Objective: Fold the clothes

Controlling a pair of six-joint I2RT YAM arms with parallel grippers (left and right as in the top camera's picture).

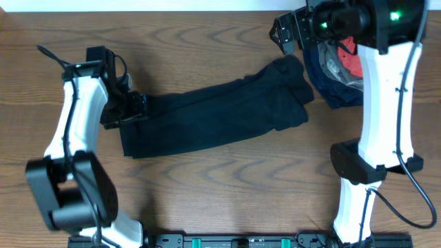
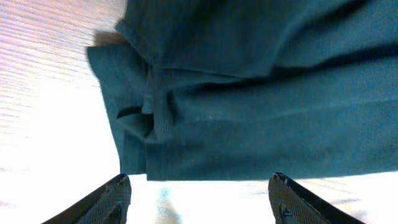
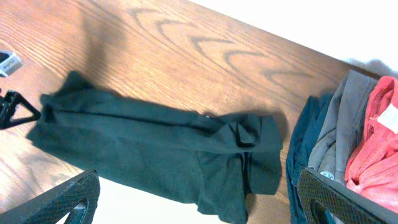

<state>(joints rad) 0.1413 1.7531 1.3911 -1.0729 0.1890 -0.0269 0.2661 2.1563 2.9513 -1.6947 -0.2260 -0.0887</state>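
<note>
The black garment [image 1: 213, 114] lies as a long folded band across the middle of the table, its right end bunched. It also shows in the left wrist view [image 2: 261, 106] and the right wrist view [image 3: 155, 143]. My left gripper [image 1: 131, 103] is open and empty at the garment's left end, its fingers [image 2: 199, 199] just off the edge of the cloth. My right gripper [image 1: 286, 31] is open and empty, raised above the garment's right end near the back of the table [image 3: 199, 199].
A pile of other clothes sits at the back right: a red shirt [image 1: 350, 55], a grey garment [image 3: 342, 124] and a navy garment [image 1: 331, 86]. The wooden table [image 1: 220, 186] extends in front of the black garment.
</note>
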